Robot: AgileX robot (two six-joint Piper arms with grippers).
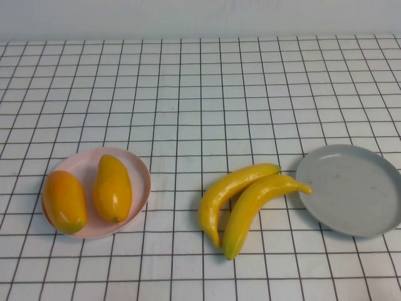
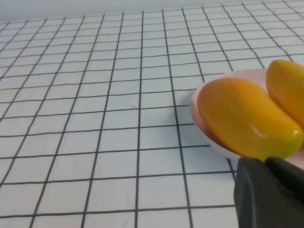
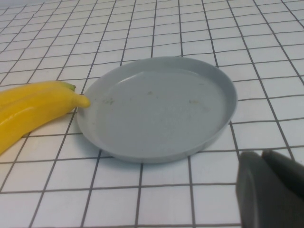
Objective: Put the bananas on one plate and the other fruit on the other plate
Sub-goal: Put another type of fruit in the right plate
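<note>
High view: two bananas (image 1: 241, 197) lie side by side on the gridded worktop (image 1: 200, 88), one tip touching the grey plate (image 1: 363, 200). Both mangoes (image 1: 113, 187) rest on the pink plate (image 1: 135, 166). Left gripper (image 2: 270, 197) sits near the pink plate, right gripper (image 3: 270, 192) near the grey; both are shut and empty.

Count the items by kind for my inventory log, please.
Bananas: 2, on the table beside the grey plate.
Mangoes: 2, both on the pink plate.
Plates: 2, pink and grey.
Total: 6.
Left claw is near the pink plate; right claw is near the grey plate.
</note>
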